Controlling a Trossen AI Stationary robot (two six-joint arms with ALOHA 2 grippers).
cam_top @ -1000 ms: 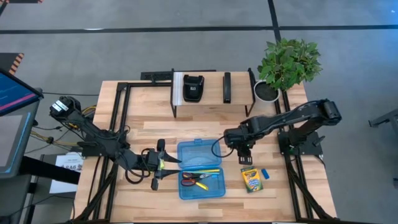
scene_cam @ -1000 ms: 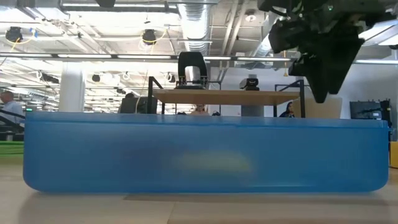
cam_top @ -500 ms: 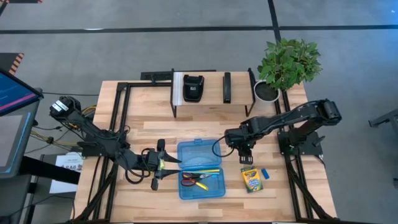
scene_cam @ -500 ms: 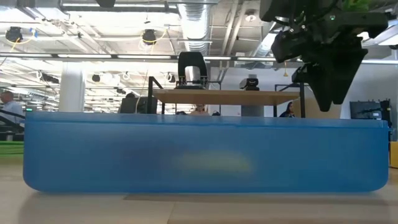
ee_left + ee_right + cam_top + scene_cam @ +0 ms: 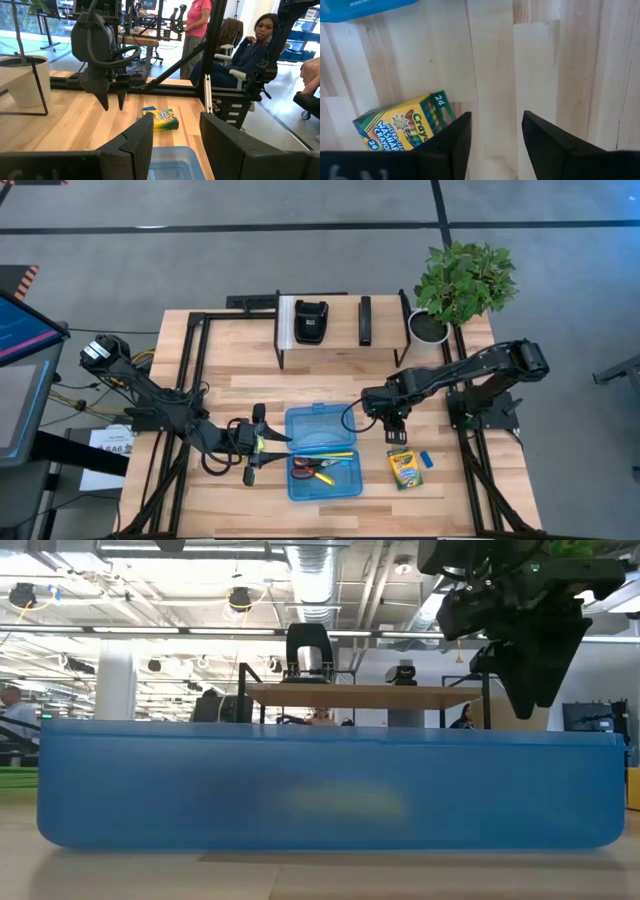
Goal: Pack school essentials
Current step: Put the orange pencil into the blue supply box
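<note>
Crayons in a yellow-green cardboard box (image 5: 403, 467) lie flat on the wooden table (image 5: 240, 385), just right of the open blue plastic case (image 5: 323, 451); the box's long axis runs roughly from the table's far edge toward its near edge, slightly tilted. Its printed face is up, with green borders and a "24" at one corner in the right wrist view (image 5: 402, 125). A tiny blue eraser (image 5: 425, 460) sits just beside the box on its right. Inside the case, yellow pencils (image 5: 325, 454) lie crosswise, and red-handled scissors (image 5: 313, 470) lie below them with a yellow piece.

Above the table, just beyond the box's far end, the right gripper (image 5: 395, 432) points down, its fingers (image 5: 447, 142) narrowly apart and empty. The left gripper (image 5: 255, 447) waits left of the case, fingers (image 5: 131, 145) partly open, holding nothing.
</note>
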